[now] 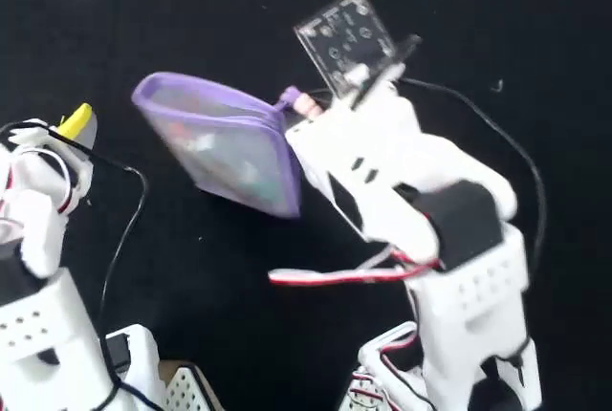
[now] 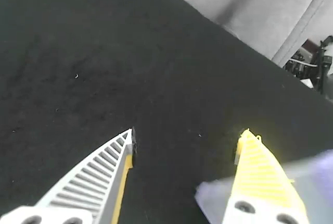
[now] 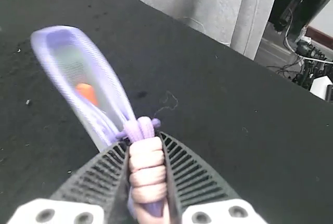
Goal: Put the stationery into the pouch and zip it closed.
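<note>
pouch [image 1: 225, 148] of purple mesh hangs tilted above the middle of the black table [image 1: 535, 67], held by one end. right jaws are clamped on the pink tab [image 3: 147, 169] and purple cord [image 3: 141, 128] at that end. an orange item [image 3: 87, 92] shows inside the pouch. left jaws stand apart, holding nothing, near the pouch's far end.
</note>
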Motion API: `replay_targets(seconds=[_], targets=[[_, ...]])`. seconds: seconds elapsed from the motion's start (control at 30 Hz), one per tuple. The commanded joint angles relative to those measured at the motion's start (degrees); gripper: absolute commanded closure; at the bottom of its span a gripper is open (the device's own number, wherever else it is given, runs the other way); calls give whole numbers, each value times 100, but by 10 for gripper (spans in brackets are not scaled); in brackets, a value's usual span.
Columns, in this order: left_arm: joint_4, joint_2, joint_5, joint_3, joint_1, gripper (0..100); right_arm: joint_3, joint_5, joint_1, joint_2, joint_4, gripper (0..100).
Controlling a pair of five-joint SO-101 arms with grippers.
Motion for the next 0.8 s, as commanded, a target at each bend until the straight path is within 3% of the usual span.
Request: replay_targets(seconds=[0.0,0.23,0.6,0.77], targets=[[-413,-97,70,163,-40,685,-699,-9,132,-286,510,988],[-413,-105,79,189,-40,685,-1341,237,105,-286,1160,988],[-413,-105,79,189,-31,685,-1437,255,-352,22,1248,988],[-422,-105,79,207,110,685,-2123,229,-598,233,1257,988]])
